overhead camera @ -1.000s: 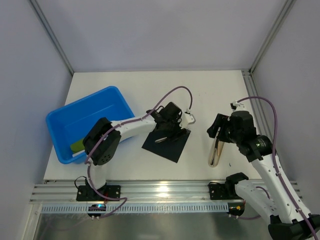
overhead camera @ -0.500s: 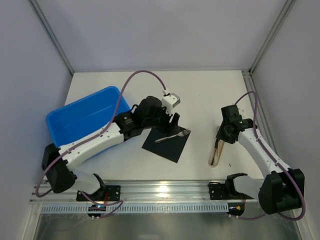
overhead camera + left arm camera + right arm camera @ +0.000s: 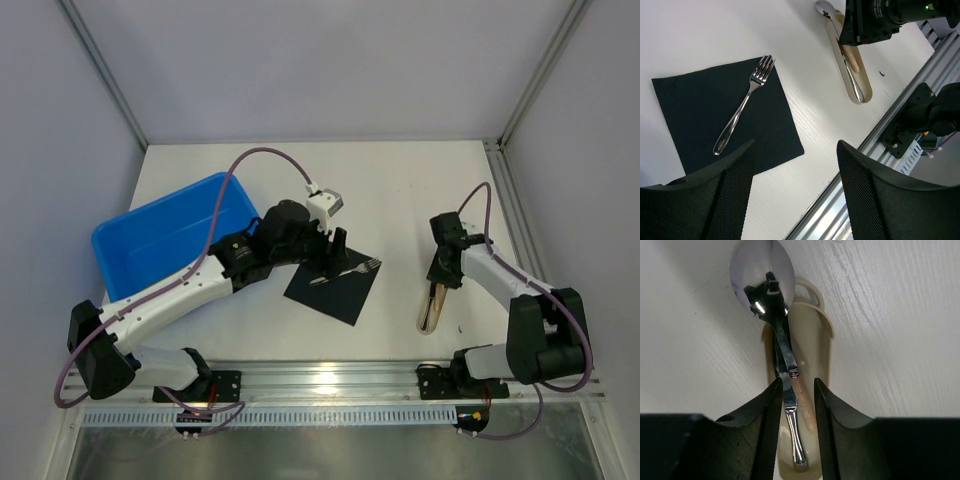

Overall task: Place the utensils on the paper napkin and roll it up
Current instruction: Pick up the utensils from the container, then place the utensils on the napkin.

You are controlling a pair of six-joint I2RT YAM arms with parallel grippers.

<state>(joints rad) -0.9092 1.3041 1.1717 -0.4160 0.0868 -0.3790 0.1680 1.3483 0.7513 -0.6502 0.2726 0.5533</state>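
The black paper napkin (image 3: 338,292) (image 3: 695,107) lies flat near the table's middle. A silver fork (image 3: 347,271) (image 3: 742,111) lies diagonally on it. My left gripper (image 3: 331,254) (image 3: 795,150) hovers above the napkin's far left edge, open and holding nothing. A spoon (image 3: 761,275) and a knife (image 3: 798,440) rest in a slim beige holder (image 3: 429,311) (image 3: 823,352). The spoon's bowl sticks out over the holder's far end. My right gripper (image 3: 440,272) (image 3: 796,387) is low over that end. Its fingers stand narrowly apart astride the two handles. A gap still shows beside the metal.
A blue tub (image 3: 150,240) stands at the left with a greenish item (image 3: 155,292) in its near corner. An aluminium rail (image 3: 330,385) runs along the near edge. Grey walls and frame posts close in the back and sides.
My left gripper has pulled back up and to the left, leaving the fork on the napkin. My right gripper has come down onto the holder's far end and its jaws have narrowed.
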